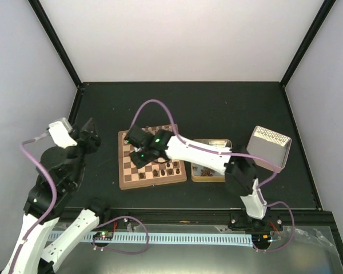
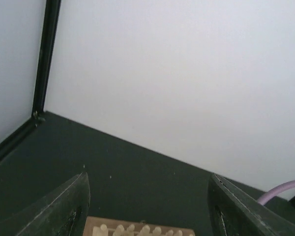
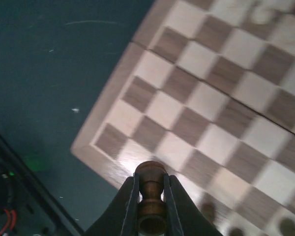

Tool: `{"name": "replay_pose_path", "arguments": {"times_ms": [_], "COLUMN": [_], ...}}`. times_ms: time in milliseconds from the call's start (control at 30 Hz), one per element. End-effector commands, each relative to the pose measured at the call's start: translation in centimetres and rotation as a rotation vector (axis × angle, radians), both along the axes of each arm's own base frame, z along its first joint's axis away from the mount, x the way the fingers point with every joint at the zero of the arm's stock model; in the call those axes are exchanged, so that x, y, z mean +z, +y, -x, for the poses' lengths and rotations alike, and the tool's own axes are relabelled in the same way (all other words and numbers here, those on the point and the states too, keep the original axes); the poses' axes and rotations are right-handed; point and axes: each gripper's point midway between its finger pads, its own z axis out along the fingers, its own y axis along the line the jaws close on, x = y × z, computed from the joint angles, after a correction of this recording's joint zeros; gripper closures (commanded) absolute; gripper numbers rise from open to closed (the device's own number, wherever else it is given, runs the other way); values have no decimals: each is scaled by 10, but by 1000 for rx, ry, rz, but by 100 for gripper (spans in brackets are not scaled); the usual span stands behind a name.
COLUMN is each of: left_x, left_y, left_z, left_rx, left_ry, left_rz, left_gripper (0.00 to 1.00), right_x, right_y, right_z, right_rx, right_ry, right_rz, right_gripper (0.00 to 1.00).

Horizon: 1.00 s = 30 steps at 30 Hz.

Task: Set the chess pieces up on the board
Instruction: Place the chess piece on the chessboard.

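The black table (image 1: 217,108) was the biggest thing I saw. The right arm (image 1: 200,153) reached across it to the board. The left arm (image 1: 57,165) stayed off to the left side, well apart from the board.

The board (image 1: 151,180) lay flat near the middle of the table. Just to its right sat an open tin (image 1: 208,180) with some small brown bits inside. Farther right was a shiny tray (image 1: 268,148), and it sat tilted.

The left pincer (image 2: 147,206) was spread wide with nothing between its fingers (image 2: 64,209). It pointed toward the back wall from the left of the board.

The right pincer (image 3: 151,189) was pressed onto one dark brown piece (image 3: 150,173) and held it upright. That piece hung over the edge of the board, close to a corner. I could not tell if it touched the wood.

A few dark pieces (image 1: 166,169) stood on the near part of the board. A row of pale pieces (image 2: 137,229) stood along the far edge.
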Motion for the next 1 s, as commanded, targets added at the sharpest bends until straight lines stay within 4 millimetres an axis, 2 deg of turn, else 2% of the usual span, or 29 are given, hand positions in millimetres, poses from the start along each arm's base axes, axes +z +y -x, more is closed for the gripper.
{"name": "replay_pose_path", "arguments": {"times_ms": [0,233,533,733,967], "left_x": [12,14,6,1,-2], "left_y": [19,19,14,13,12], "left_z": [17,24,22,21,20], "left_rx": [59,37,13,8,7], "left_ry": [-2,-7,15,26,34], "left_rz": [-66,-67,-70,-74,-75], "left_gripper": [33,33,32,32,32], "right_x": [-12,-46,-76,-86,-87], "right_y": [32,55,67,72,76], "right_z": [30,50,55,57,57], "right_rx": [111,188,206,214,221], "right_ry": [22,31,54,68,63], "right_rz": [60,139,182,174,165], "right_gripper": [89,89,86,83,76]}}
